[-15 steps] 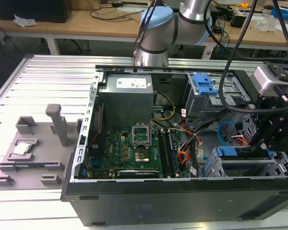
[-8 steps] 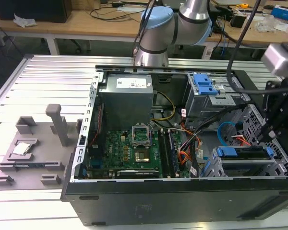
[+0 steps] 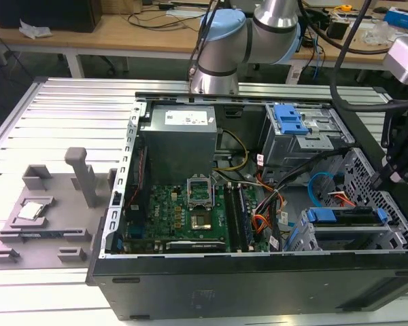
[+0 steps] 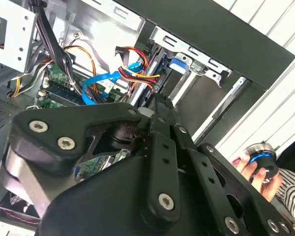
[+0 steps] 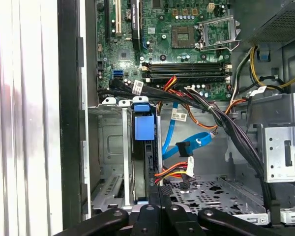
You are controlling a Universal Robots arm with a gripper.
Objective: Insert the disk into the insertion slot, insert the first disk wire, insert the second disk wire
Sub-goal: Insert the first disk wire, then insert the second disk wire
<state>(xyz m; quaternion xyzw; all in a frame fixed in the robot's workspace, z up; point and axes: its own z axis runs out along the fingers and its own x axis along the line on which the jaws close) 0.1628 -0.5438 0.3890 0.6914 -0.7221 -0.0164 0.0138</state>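
In the exterior view we see the open computer case (image 3: 258,285) on the slatted counter (image 3: 54,109), with the arm (image 3: 224,47) reaching over it. The disk (image 3: 343,217), in its blue frame, sits inside the insertion slot (image 3: 394,216) at the case's corner toward the exterior view's right. The claw (image 3: 379,182) hangs just above that cage. A blue cable (image 3: 318,185) loops beside it.

In the second wrist view the claw (image 4: 160,101) points toward the blue end of the disk (image 4: 179,64). Outside the case, a person's hand (image 4: 246,169) rests on a round knob (image 4: 263,160).

In the first wrist view we find the disk (image 5: 143,129) seated edge-on in the insertion slot (image 5: 110,147). The claw (image 5: 160,189) hovers near it; its fingers seem pressed together and hold nothing. The blue cable's plug (image 5: 184,147) lies beside the disk, apart from it. A bundle of red, yellow and black wires (image 5: 174,172) ends close to the claw's tip.
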